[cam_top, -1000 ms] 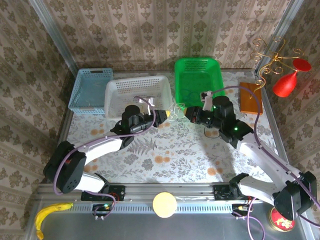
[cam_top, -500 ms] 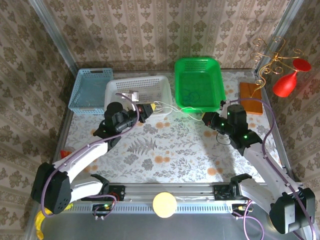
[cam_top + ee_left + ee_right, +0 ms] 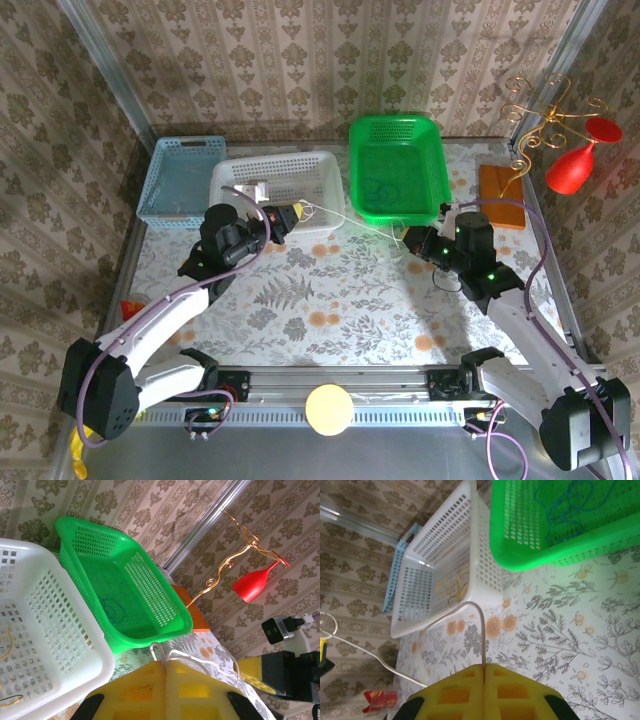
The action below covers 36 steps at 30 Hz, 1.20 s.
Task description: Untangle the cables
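Left of the green basket, the left gripper pinches a pale cable between pressed-together yellow pads (from above, the cable is only a faint thread). It stretches past the basket's near edge to the right gripper, clamped on its other end. The wrist cameras reveal a dark cord inside the basket.

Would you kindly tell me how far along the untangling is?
Not done yet: a bluish cord lies in the green basket, a yellow cord in the white basket. In hand: left gripper and right gripper are shut on a white cable running between them. Left: probably setting it down.
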### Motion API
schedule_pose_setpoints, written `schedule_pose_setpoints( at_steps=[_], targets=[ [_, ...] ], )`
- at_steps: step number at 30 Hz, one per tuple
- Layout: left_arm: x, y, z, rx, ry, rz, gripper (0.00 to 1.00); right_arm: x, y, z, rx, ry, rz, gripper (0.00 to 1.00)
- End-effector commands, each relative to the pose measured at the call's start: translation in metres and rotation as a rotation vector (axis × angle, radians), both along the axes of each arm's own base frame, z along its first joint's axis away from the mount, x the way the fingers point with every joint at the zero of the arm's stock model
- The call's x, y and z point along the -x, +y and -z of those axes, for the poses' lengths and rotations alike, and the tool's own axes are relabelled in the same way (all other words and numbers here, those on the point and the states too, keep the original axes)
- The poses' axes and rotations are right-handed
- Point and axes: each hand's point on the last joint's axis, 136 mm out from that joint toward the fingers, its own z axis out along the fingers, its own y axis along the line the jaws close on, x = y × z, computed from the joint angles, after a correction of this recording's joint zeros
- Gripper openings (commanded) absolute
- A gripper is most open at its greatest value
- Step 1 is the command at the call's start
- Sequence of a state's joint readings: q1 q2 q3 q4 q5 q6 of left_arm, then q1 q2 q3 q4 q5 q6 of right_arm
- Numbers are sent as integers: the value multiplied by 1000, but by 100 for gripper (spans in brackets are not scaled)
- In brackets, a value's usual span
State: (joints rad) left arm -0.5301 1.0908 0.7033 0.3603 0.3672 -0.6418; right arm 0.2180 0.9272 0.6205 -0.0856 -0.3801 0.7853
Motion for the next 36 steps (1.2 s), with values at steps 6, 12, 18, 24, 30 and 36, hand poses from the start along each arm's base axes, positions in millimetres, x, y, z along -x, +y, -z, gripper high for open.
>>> schedule_pose_setpoints(
  at_steps=[6, 12, 18, 24, 30, 36],
  targets=[
    [-3, 7, -27, 24, -74, -29, 0, 6, 8, -10, -23, -33, -57, 0],
    [4, -2, -49, 48, -103, 40, 0, 11, 11, 14, 11, 25, -89, 9],
    [15, -25, -74, 73, -121, 175, 0, 18, 12, 16, 23, 24, -104, 46],
    [24, -41, -85, 58, -126, 243, 0, 17, 14, -18, 3, -43, -109, 47],
    [31, -47, -90, 52, -129, 272, 0, 11, 31, -78, -32, -184, -192, 56],
    [37, -53, -95, 52, -136, 304, 0, 10, 58, -132, -41, -356, -348, 66]
  ],
)
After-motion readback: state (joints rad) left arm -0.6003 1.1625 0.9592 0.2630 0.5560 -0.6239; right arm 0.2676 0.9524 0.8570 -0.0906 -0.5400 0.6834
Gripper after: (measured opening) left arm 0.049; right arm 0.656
